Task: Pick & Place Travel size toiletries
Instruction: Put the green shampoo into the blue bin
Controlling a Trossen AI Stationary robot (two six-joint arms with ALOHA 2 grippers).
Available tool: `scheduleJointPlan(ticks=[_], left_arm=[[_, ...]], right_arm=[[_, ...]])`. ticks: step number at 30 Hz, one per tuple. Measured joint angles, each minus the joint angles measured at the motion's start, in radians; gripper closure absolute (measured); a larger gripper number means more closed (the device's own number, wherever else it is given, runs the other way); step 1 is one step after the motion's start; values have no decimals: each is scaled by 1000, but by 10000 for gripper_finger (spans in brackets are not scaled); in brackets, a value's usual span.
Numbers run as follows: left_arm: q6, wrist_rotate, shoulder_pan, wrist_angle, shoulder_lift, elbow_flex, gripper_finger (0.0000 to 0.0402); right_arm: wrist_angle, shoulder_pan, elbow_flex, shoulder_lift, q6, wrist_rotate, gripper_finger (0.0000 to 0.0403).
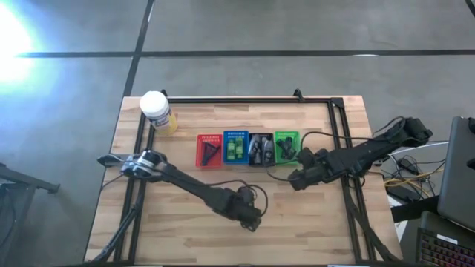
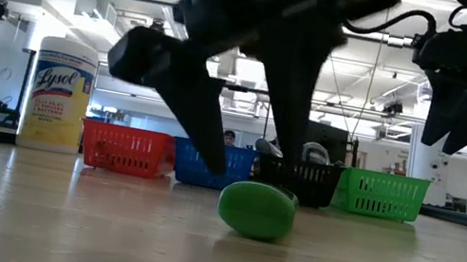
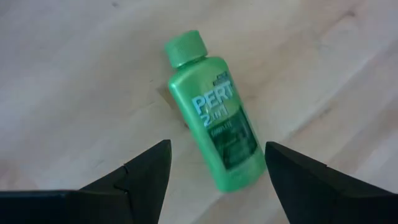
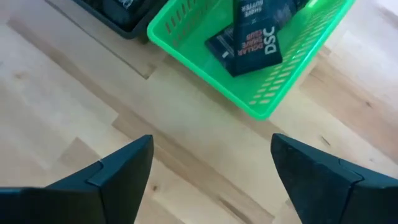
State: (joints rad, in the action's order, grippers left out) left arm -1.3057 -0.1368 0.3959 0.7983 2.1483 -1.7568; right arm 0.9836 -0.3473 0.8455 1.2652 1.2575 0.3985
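Note:
A small bright green bottle (image 3: 214,121) with a green cap lies on its side on the wooden table, also seen in the low view (image 2: 256,209). My left gripper (image 3: 217,155) is open over it near the table's near edge (image 1: 252,219), one finger on either side of the bottle's lower half, apart from it. My right gripper (image 4: 211,149) is open and empty, just near of the green basket (image 4: 249,68), which holds dark flat sachets (image 4: 258,31). In the high view the bottle is hidden under my left gripper.
A row of red (image 1: 208,150), blue (image 1: 235,147), black (image 1: 260,148) and green (image 1: 286,146) baskets stands mid-table, each holding small items. A white-capped yellow jar (image 1: 157,111) stands at the far left corner. A black frame (image 1: 245,99) runs along the table's edges.

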Motion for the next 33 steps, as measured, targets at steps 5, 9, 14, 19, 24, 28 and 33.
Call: scheduleJointPlan(ticks=[5,9,14,19,24,28,33], left_arm=[[-77,16,-1,-5,40,-16,138],[-97,27,0,-3,52,-6,138],[-95,33,0,-3,73,-7,138],[13,33,3,-4,85,-8,138],[150,16,6,-3,87,-8,138],[339,-41,20,-1,90,-7,141],[506,-79,29,-1,92,-5,177]], right_arm=[[-2,0,-2,0,-23,30,73],[-5,0,-3,0,-28,49,69],[-7,0,-3,0,-38,50,76],[-14,1,-3,0,-55,51,92],[-28,1,-3,0,-62,51,105],[-61,-2,-3,0,-104,46,112],[-125,-9,-3,0,-165,-4,118]])
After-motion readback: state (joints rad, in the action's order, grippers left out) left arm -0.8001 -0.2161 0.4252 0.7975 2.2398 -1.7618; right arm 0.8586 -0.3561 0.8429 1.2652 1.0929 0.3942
